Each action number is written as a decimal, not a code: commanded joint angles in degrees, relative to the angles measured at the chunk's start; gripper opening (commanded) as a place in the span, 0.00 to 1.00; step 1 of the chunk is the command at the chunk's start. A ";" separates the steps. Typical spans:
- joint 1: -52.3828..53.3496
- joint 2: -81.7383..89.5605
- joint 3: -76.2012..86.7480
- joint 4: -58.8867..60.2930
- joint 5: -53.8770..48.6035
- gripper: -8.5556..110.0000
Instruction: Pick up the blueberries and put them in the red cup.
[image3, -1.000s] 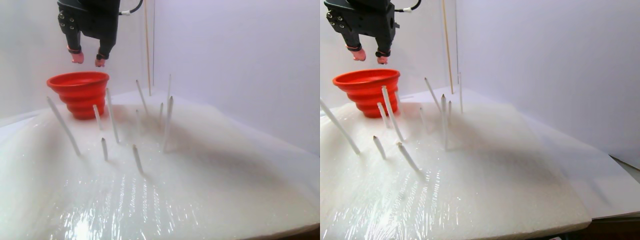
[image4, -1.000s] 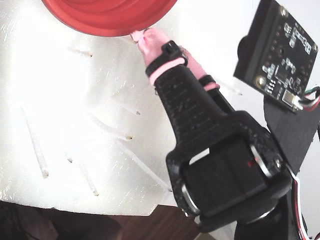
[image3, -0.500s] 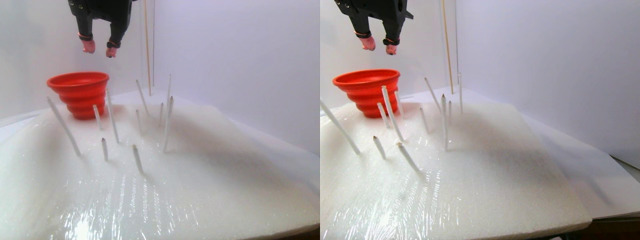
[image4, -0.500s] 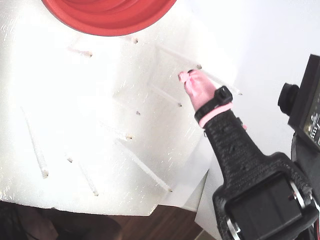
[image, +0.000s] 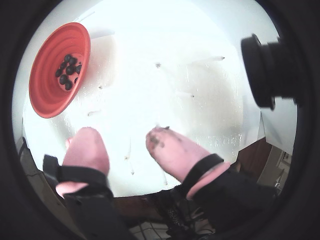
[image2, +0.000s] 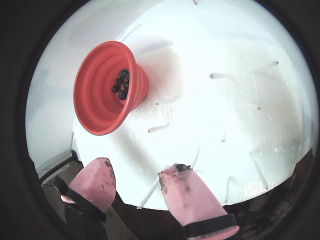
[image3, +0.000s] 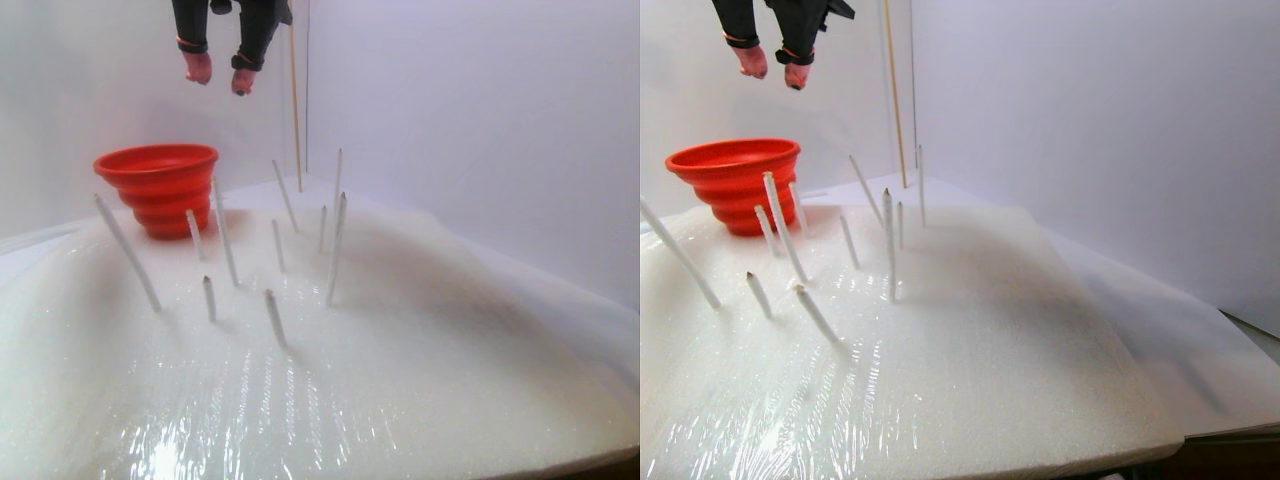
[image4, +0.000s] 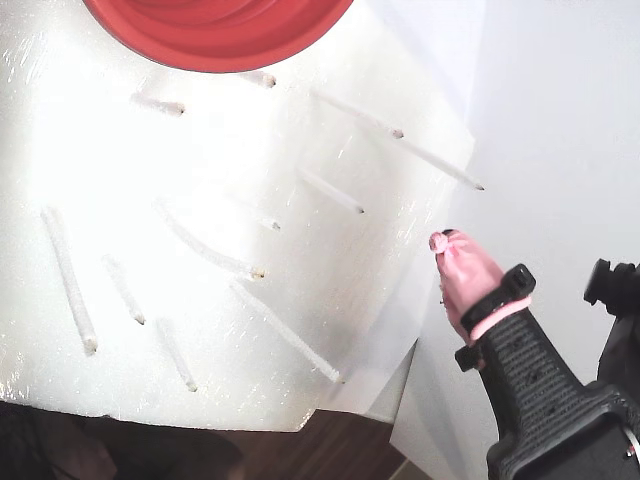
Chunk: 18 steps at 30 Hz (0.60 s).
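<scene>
White foam slab (image3: 420, 350) studded with thin white sticks (image3: 334, 250). Red cup (image2: 107, 87) at slab's far left in stereo pair, blueberries (image2: 121, 84) clustered inside. Gripper (image: 122, 147) high above slab, pink-tipped jaws apart, empty.

The gripper (image3: 221, 75) hangs high in the air, up and a little to the right of the red cup (image3: 157, 186) in the stereo pair view, well clear of its rim. Its two pink-covered fingertips (image2: 97, 181) point downward with an empty gap between them, nothing held. Each finger is black above a pink band. In the fixed view, one pink tip (image4: 463, 268) shows, off to the lower right of the cup.
</scene>
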 joint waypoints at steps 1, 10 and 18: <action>0.79 8.35 0.18 2.20 1.76 0.22; 2.72 17.75 -0.18 12.39 7.82 0.22; 4.57 25.14 -0.26 21.27 12.30 0.22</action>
